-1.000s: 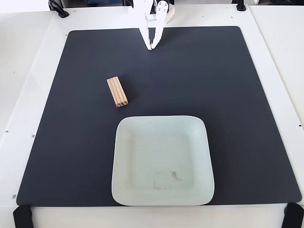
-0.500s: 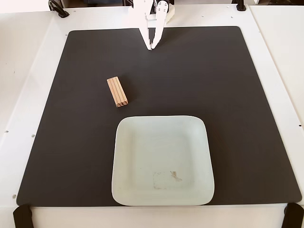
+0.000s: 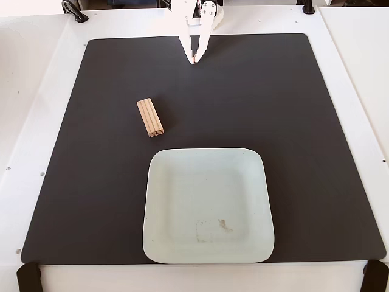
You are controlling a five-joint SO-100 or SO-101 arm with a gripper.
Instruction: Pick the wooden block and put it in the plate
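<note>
My tool [image 3: 194, 61] hangs with tips together at the mat's far edge, nothing grasped yet; next I must open it over the wooden block [image 3: 149, 117] beside the plate [image 3: 206, 163].

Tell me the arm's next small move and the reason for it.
Probably swing the hand toward the wooden block, lower left of it in the fixed view, and open. Its fingertips look closed and hold nothing, the block lies apart on the black mat, and the plate is empty.
</note>
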